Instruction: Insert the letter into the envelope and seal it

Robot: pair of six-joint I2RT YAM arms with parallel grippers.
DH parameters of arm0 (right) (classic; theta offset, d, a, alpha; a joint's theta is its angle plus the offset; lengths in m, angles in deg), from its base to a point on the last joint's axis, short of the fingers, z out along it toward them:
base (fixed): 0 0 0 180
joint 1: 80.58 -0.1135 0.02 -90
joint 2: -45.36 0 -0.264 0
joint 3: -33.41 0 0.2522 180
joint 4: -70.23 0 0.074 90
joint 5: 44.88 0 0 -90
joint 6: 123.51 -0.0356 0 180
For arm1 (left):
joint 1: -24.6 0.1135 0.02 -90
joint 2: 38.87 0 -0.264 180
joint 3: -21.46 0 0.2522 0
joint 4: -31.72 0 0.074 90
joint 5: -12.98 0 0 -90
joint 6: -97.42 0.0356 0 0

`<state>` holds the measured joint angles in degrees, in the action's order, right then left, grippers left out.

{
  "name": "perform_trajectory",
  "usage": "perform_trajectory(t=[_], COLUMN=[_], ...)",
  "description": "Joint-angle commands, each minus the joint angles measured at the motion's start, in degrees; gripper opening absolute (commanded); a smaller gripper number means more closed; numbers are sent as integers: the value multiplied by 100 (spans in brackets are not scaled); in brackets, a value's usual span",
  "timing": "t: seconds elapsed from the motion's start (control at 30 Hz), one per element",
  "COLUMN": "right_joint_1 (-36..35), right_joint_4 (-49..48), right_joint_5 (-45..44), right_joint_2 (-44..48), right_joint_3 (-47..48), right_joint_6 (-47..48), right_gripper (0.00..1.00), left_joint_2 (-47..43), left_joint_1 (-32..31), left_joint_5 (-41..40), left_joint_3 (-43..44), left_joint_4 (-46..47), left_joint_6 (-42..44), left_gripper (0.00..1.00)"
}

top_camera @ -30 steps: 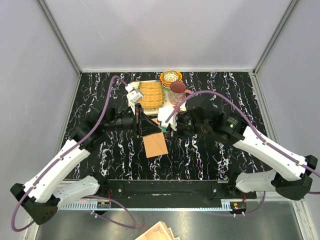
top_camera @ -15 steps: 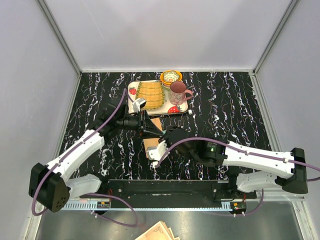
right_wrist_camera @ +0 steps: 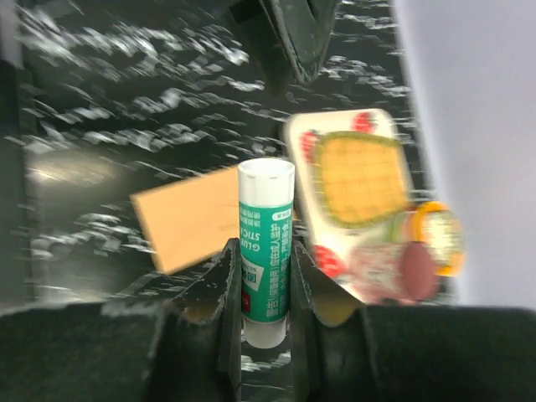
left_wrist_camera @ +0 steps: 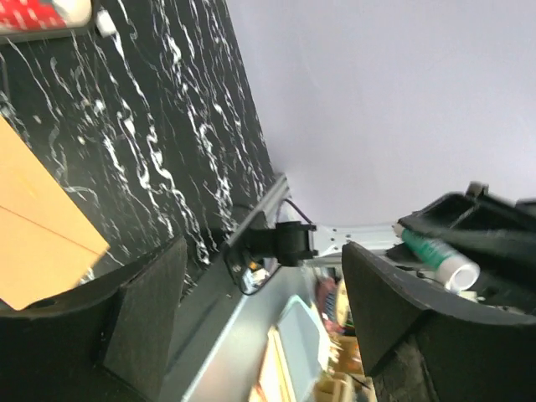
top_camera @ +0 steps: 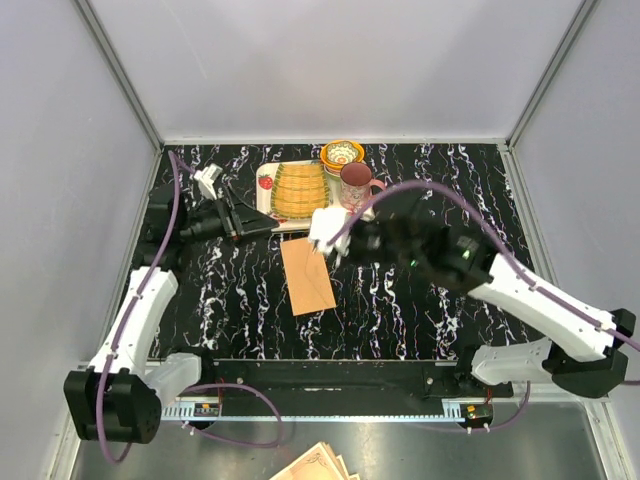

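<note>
The orange-tan envelope (top_camera: 307,276) lies flat on the black marbled table, also seen in the left wrist view (left_wrist_camera: 38,243) and the right wrist view (right_wrist_camera: 197,218). The letter does not show. My right gripper (top_camera: 335,244) hangs over the envelope's far end, shut on a green-and-white glue stick (right_wrist_camera: 266,251) that stands upright between its fingers (right_wrist_camera: 228,285). My left gripper (top_camera: 262,227) is to the left of that end, beside the tray. Its jaws stand open with nothing between them (left_wrist_camera: 264,280). The glue stick (left_wrist_camera: 435,255) also shows from the left wrist.
A white tray (top_camera: 264,190) with a yellow woven mat stands at the back, with a maroon mug (top_camera: 355,183) and an orange bowl (top_camera: 342,154) beside it. A stack of ornate beige paper (top_camera: 318,465) lies below the table's near edge.
My left gripper has opened and drawn back to the left, off the envelope. The right arm has stayed over the envelope's far end, with the glue stick still in it.
</note>
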<state>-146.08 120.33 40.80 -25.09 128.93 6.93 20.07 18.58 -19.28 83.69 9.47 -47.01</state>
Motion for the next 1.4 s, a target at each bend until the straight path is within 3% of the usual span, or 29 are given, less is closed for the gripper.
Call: perform_trajectory(t=[0.0, 0.03, 0.1, 0.2, 0.27, 0.37, 0.47, 0.57, 0.6, 0.67, 0.77, 1.0, 1.37], right_joint_1=[1247, 1389, 1530, 1601, 1636, 1636, 1636, 1610, 1610, 1592, 1540, 1390, 1320], right_joint_4=[1217, 1218, 1235, 1174, 1095, 464, 172, 23, 23, 14, -21, -179, -391], right_joint_5=[4276, 5273, 6089, 7109, 7751, 8183, 8429, 8535, 8544, 8579, 8614, 8667, 8755], right_joint_2=[-205, -231, -328, -512, -706, -707, -768, -794, -803, -829, -838, -891, -1032], right_joint_3=[543, 491, 289, 78, -54, -361, -511, -582, -582, -599, -634, -696, -608], right_joint_6=[-2774, -2996, -3435, -3893, -4244, -5088, -5450, -5591, -5600, -5609, -5618, -5697, -5925], right_gripper=[0, 0, 0, 0, 0, 0, 0, 0, 0, 0, 0, 0, 0], left_joint_2=[-303, -408, -881, -1522, -1788, -2140, -2246, -2019, -1939, -1720, -1657, -1965, -1895], left_joint_1=[391, 356, 356, 339, 216, -275, -1013, -1839, -2067, -2613, -2860, -3361, -4346], left_joint_5=[1221, 1623, 2099, 2882, 3015, 2788, 2375, 1778, 1585, 1127, 959, 274, -69], left_joint_3=[592, 855, 919, 806, 700, 550, 576, 935, 1163, 1349, 1464, 990, 1033], left_joint_4=[-895, -1152, -1504, -1919, -1893, -1902, -2032, -3056, -3410, -4078, -4056, -2202, -1867], left_joint_6=[2546, 3822, 5477, 7195, 7691, 8561, 9177, 10432, 11245, 11822, 12000, 10710, 10857], left_gripper=[78, 78, 77, 78, 76, 63, 62, 61, 58, 56, 54, 55, 57])
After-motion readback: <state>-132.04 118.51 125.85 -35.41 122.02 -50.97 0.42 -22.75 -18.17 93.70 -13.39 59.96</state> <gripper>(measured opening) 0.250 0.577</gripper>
